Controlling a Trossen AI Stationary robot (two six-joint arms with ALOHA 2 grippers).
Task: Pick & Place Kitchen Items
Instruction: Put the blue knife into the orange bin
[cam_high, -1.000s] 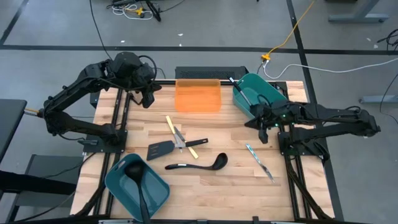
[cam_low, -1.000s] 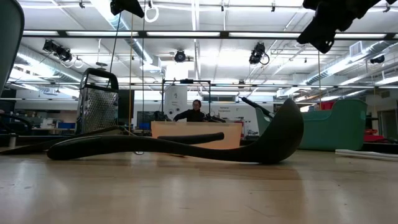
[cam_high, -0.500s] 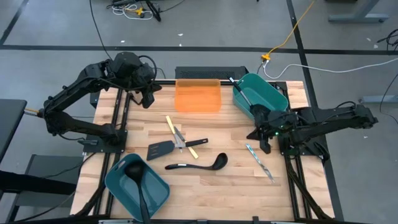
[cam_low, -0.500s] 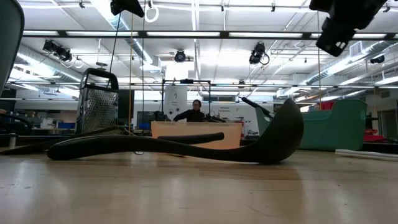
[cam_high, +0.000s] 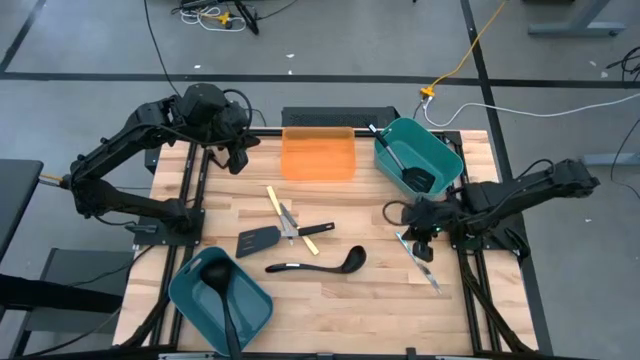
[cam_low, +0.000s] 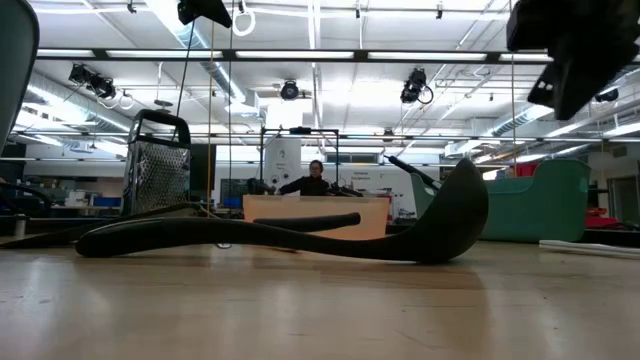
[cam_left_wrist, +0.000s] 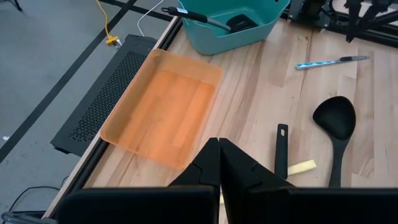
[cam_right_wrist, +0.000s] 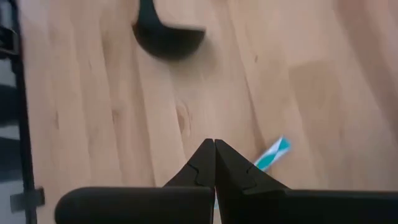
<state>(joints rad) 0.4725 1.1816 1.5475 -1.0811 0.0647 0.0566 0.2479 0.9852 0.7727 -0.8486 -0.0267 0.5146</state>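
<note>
A black spatula is being held in the teal bin behind the clenched, empty right gripper.

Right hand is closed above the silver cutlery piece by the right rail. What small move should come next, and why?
Probably open the right hand first: its fingers are shut and it sits over the silver cutlery piece, which lies flat and unheld on the table. Then lower to straddle it.
</note>
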